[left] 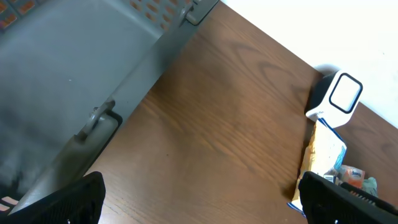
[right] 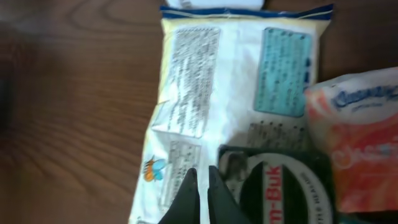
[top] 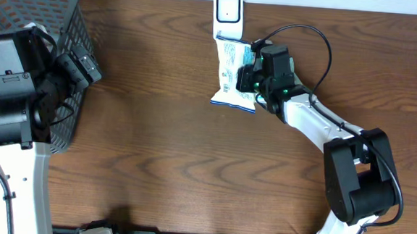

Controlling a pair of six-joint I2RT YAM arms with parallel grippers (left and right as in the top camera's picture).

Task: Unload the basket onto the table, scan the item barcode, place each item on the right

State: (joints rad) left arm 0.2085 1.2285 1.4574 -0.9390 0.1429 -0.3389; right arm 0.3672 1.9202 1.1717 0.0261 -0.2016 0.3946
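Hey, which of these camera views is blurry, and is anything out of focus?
Right wrist view is soft all over, small print on the packet unreadable; left wrist view shows the near basket sharply and the scanner looks crisp; overhead view is sharp, evenly lit.

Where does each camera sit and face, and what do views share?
Overhead: above the brown wooden table, facing down; left arm, right arm show.
Left wrist: beside the grey mesh basket, facing across toward the white scanner; open left gripper shows.
Right wrist: close above the white-and-blue snack bag; shut right gripper shows.
Shared: the bag, in all three.
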